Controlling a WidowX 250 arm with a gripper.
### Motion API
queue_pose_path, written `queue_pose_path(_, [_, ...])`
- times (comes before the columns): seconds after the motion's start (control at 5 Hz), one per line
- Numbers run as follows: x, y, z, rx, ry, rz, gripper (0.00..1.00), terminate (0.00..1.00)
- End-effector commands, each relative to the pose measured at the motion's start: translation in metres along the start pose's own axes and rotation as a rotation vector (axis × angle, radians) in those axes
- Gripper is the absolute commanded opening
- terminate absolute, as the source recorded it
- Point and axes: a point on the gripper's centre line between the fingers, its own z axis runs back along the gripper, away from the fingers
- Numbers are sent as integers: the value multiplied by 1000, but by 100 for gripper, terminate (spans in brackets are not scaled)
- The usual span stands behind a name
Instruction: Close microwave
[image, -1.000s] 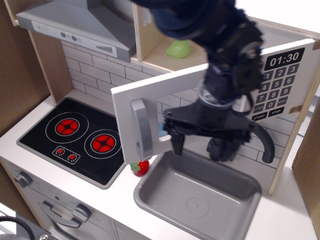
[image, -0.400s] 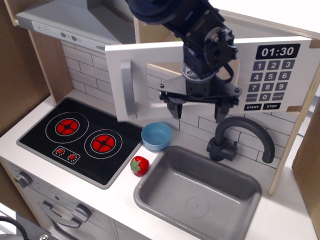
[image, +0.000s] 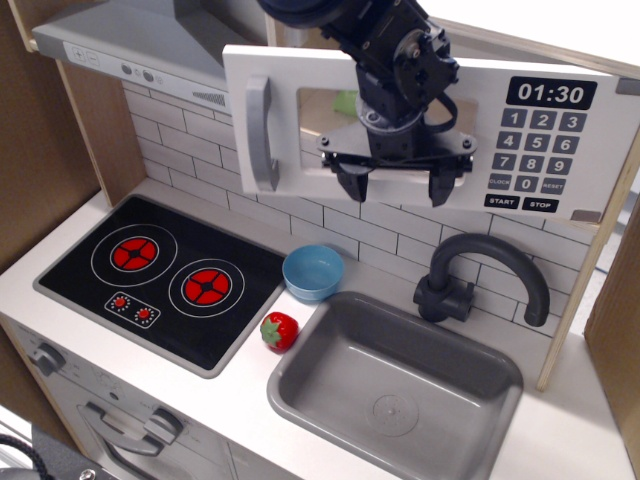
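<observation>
Microwave (image: 300, 170) clock display: 01:30; keypad digits 1–9, 0; buttons START, STOP.

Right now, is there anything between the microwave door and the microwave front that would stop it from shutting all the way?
Nothing visible stands in the way. The microwave door is still partly open, and the open claw is in front of the door, not behind it. The blue bowl and strawberry sit lower, on the counter.
</observation>
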Motion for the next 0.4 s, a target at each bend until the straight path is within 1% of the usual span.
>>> queue_pose_path(0.0, [38,-1,3,-11,-60,71,100,0])
queue_pose_path(0.2, [45,1,1,-4,-68,89,100,0])
